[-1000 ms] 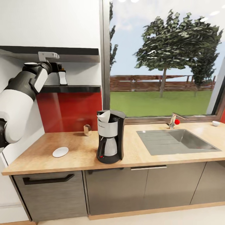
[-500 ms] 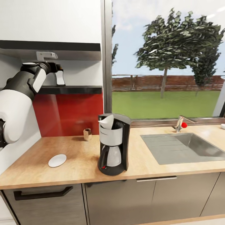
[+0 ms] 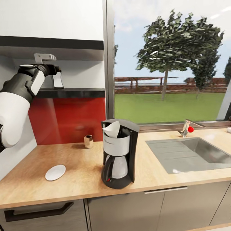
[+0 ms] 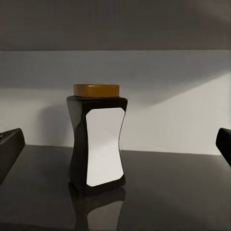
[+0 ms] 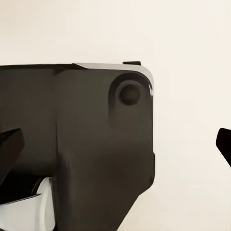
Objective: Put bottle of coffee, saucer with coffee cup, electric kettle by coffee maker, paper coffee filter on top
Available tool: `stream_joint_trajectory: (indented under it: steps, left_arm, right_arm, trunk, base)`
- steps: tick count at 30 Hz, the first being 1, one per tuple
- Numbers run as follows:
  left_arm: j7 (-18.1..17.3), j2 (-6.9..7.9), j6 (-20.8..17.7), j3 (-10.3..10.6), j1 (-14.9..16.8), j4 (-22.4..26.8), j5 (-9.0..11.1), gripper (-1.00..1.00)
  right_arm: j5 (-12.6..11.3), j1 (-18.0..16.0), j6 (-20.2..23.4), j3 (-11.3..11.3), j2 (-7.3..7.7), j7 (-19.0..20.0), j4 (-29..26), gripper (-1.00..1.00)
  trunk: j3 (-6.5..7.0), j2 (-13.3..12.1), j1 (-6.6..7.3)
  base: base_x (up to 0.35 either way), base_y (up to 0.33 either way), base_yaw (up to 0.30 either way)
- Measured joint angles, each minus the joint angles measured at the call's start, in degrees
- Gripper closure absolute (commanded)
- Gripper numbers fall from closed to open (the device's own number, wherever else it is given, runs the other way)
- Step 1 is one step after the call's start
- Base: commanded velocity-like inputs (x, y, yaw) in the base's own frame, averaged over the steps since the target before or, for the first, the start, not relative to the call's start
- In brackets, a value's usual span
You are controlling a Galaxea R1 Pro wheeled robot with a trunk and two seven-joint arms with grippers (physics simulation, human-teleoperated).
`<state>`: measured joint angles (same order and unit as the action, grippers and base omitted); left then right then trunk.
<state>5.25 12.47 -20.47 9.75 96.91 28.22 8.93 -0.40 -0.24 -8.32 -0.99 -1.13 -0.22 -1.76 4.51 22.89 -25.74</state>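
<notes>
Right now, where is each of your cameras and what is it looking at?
Head view: on my head, looking forward and down at the kitchen countertop and coffee maker; my left arm reaches to the kitchen shelf.
Left wrist view: near my left gripper, facing the bottle of coffee on the shelf; dark fingertips at both edges.
Right wrist view: near my right gripper, facing a black part of my own body.
Shared: head and left wrist views both show the shelf.

No readable text, brand, number or sign anywhere. Bottle of coffee [image 4: 97, 139] on kitchen shelf [image 4: 159, 192]: whitish label blank (plain panel, no print). Coffee maker [image 3: 119, 149] front: no lettering legible; small red switch unmarked. Cabinet fronts unmarked.
</notes>
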Motion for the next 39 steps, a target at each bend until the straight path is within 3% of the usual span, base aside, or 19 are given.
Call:
stream_joint_trajectory:
  steps: [19, 39]
  left_arm:
    - [0.0, 0.64, 0.0, 0.0, -1.1, 0.1, 0.1, -1.0]
    - [0.0, 0.44, 0.0, 0.1, -1.2, 0.1, 0.2, -1.0]
  right_arm:
    - [-0.1, 0.0, 0.0, 0.0, -0.09, 0.1, 0.0, -1.0]
    - [-0.1, 0.0, 0.0, -0.1, 0.0, 0.1, 0.0, -1.0]
  trunk:
    - [0.0, 0.0, -0.02]
    - [0.0, 0.0, -0.01]
  base:
    - [0.091, 0.131, -0.006]
    - [0.061, 0.007, 0.0]
